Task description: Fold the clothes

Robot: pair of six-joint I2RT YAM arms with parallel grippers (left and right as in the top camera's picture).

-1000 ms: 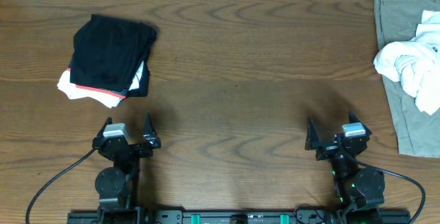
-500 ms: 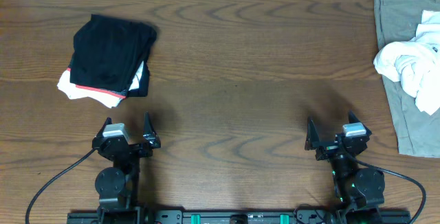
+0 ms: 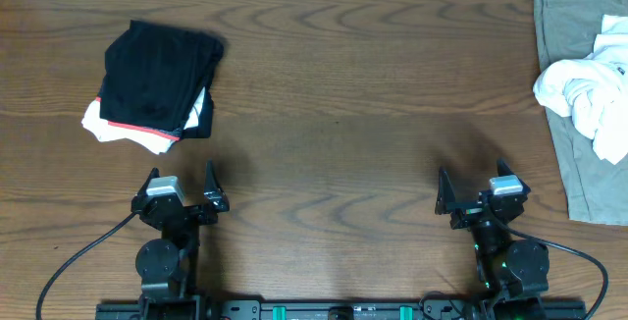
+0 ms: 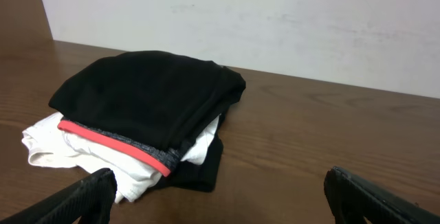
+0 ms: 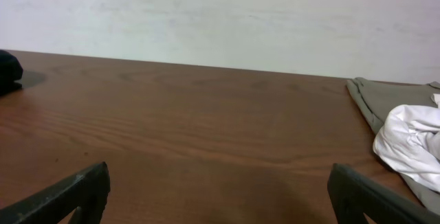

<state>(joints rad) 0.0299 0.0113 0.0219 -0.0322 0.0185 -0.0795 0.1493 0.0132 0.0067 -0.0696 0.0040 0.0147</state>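
The white T-shirt is seen crumpled at about 3 o'clock on the worktop. It is laid upon a flat olive-grey cloth and is cut off by the frame's edge. At 10 o'clock a folded black garment with a red edge is stacked on white cloth. The left claw is placed at 7 o'clock and the right claw at 5 o'clock. Both are spread wide with nothing grasped, and both are set well apart from the T-shirt.
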